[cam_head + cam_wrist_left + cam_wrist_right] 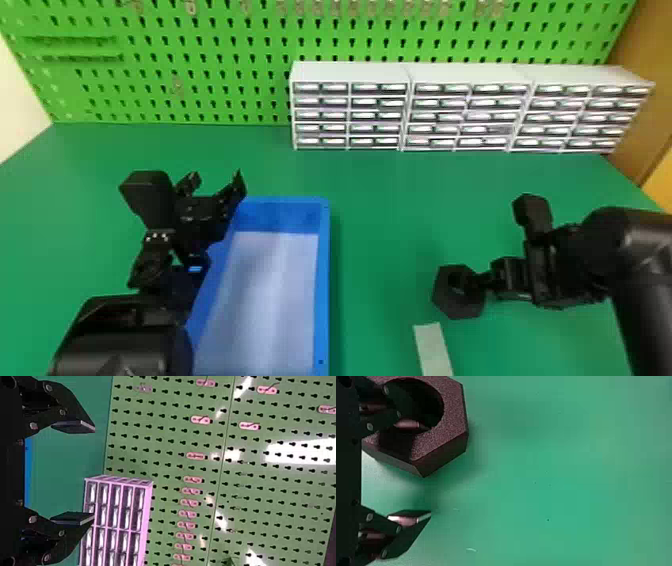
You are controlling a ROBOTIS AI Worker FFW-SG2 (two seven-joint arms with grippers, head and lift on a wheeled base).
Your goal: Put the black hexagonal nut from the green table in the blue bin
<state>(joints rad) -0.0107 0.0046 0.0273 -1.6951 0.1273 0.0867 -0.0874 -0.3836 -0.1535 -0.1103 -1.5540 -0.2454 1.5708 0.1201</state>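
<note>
The black hexagonal nut [459, 306] is on the right of the head view, over the green table [380, 240]. At its hole is my right gripper [481, 283]. In the right wrist view the right gripper [430, 471] is open; one finger overlaps the hole of the nut [451, 413], the other stands apart beyond its edge. Whether that first finger is inside the hole I cannot tell. The blue bin [324, 280] stands left of centre. My left gripper [216, 187] is at the bin's far left corner; the left wrist view shows this gripper [94, 473] open, nothing between its fingers.
White drawer cabinets [350, 72] stand along the back of the table before a green pegboard [200, 65]. A pale strip [433, 347] lies near the front edge, just below the nut. The bin's right wall rises between the two arms.
</note>
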